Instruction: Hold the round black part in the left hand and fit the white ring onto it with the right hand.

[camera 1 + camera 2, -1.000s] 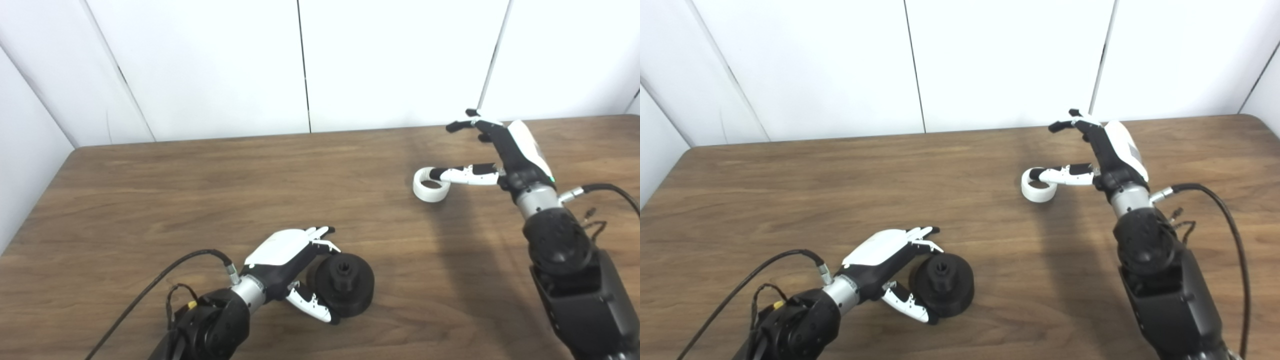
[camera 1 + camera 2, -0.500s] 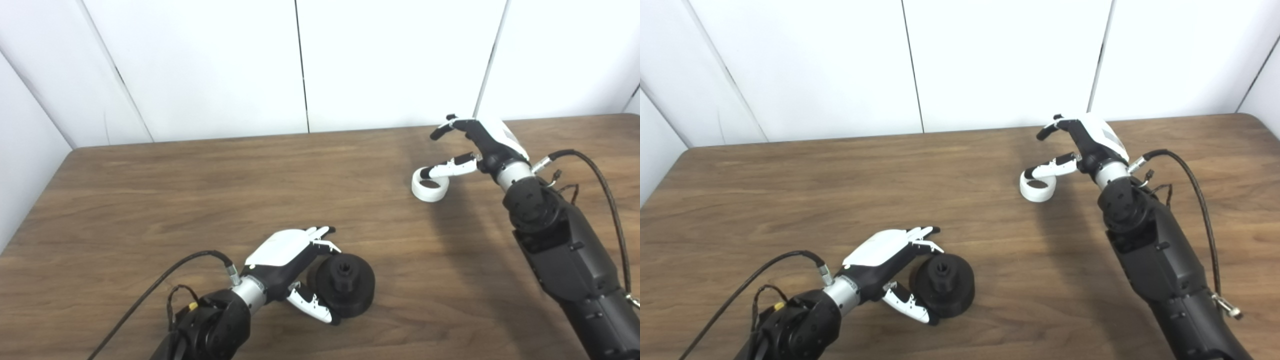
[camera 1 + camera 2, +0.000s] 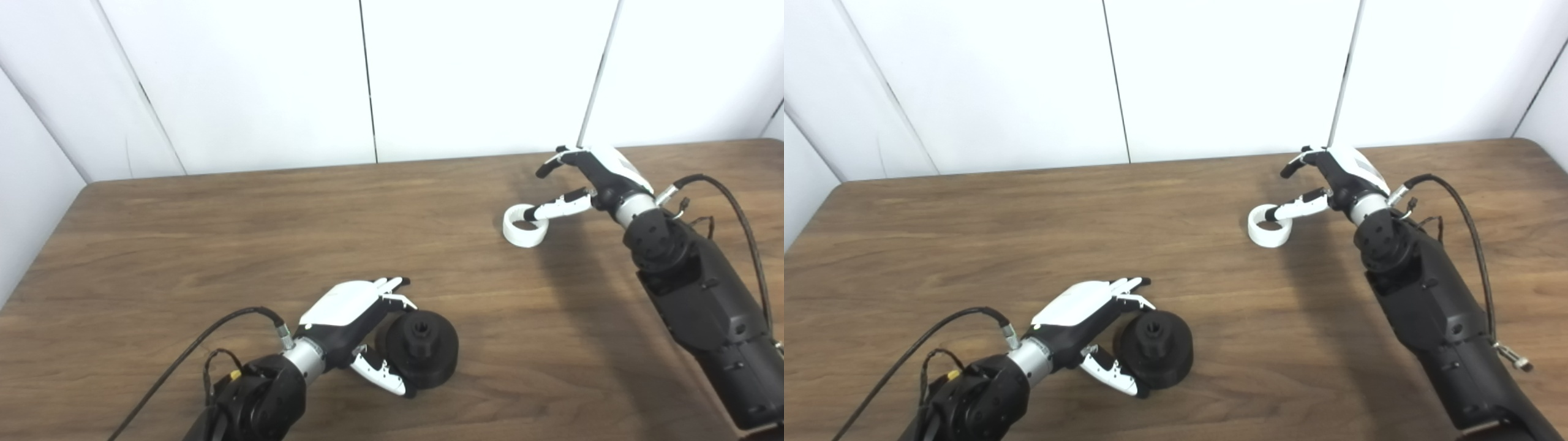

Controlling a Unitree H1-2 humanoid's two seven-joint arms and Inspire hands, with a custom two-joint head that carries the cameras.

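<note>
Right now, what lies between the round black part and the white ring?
Nothing: only bare table separates the black part from the white ring, clear in both eye views.

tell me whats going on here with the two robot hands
The left hand is cupped around the round black part, which sits on the wooden table. Farther back on the right, the right hand reaches to the white ring, thumb tip at its opening and fingers apart above. The ring lies on the table, not yet lifted or fitted.
</note>
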